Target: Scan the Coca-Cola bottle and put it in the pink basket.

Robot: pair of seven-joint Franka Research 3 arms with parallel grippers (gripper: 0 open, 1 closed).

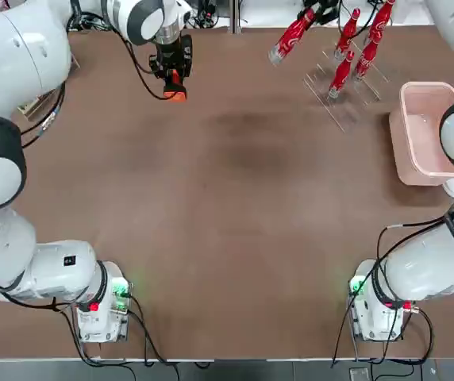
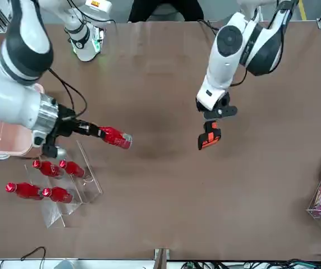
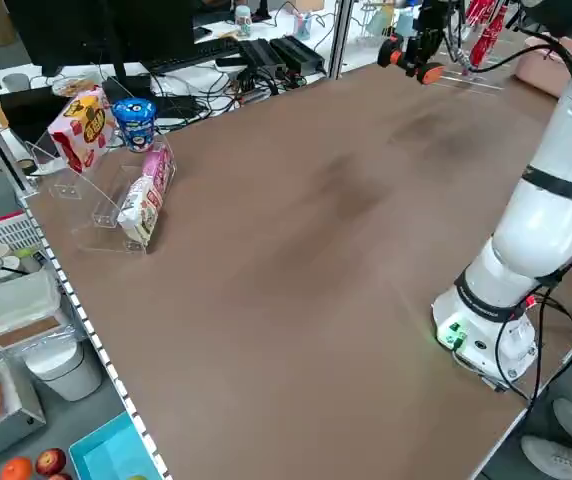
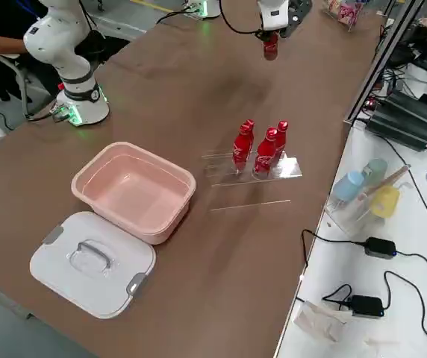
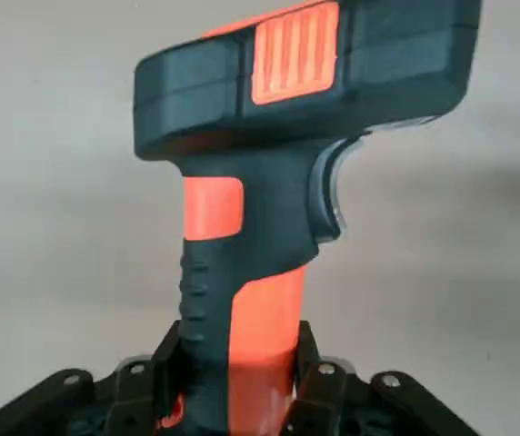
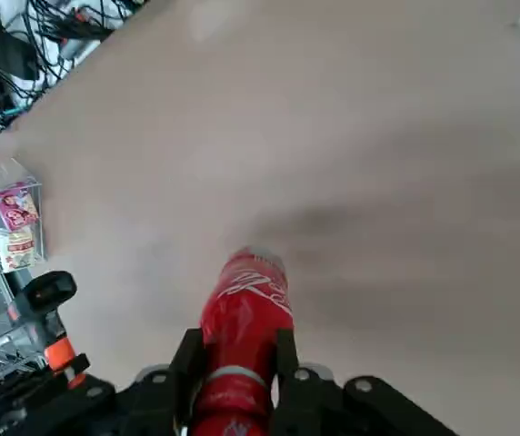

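- The right gripper [image 6: 239, 365] is narrowed around a Coca-Cola bottle [image 6: 246, 313], one finger on each side of its upper part, above the worktop [image 1: 211, 198] toward the far edge, right of the middle.
- That bottle is raised off the surface and tilted, its base angled down toward the left arm's side; the white script on its red body shows in the right wrist view.
- The left gripper [image 5: 235, 386] is closed on the handle of the black-and-orange scanner [image 5: 283, 173], also above the worktop, near the far edge on the left half.
- Scanner and held bottle are well apart, each in its own gripper.
- The pink basket [image 4: 135, 190] sits on the worktop by the right edge, well apart from the held bottle.
- A white lid [image 4: 92, 262] with a handle lies just beside the basket, on the side nearer the worktop's right edge.
- Four more red bottles [image 2: 24, 190] are on a clear stand [image 2: 53, 212] near the far right corner of the worktop, between the far edge and the basket.
- Snack packets [image 3: 142, 208] are in a clear rack [image 3: 96, 215] at the left edge, toward the far left corner.
- A person [image 2: 166, 10] in dark trousers is beyond the near edge, in the front view; only part of the body shows.
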